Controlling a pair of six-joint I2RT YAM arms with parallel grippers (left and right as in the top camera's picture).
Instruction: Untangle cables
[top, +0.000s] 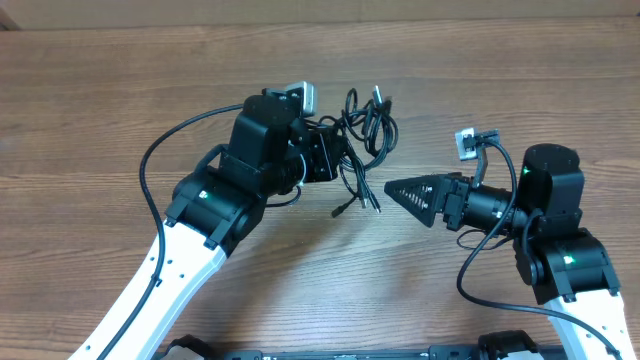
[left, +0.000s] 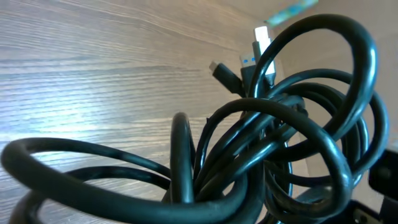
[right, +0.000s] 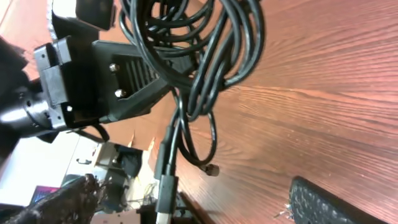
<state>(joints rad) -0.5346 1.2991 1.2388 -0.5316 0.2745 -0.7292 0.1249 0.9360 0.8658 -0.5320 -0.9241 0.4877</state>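
Left gripper (top: 338, 160), clamped on the cables (top: 372, 126), presents the tangle for pulling to the right gripper (top: 393, 187), whose jaw gap is wide.

The thin black flexible cables (top: 368, 130) hang above the brown wooden table (top: 90, 90), held by the left gripper (top: 338, 160). The right gripper (top: 392, 187) sits right of them, apart.

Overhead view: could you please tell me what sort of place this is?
Probably a robotics lab bench: a wood-grain table, the left gripper holding tangled cables, the right gripper nearby, clutter beyond the table edge.
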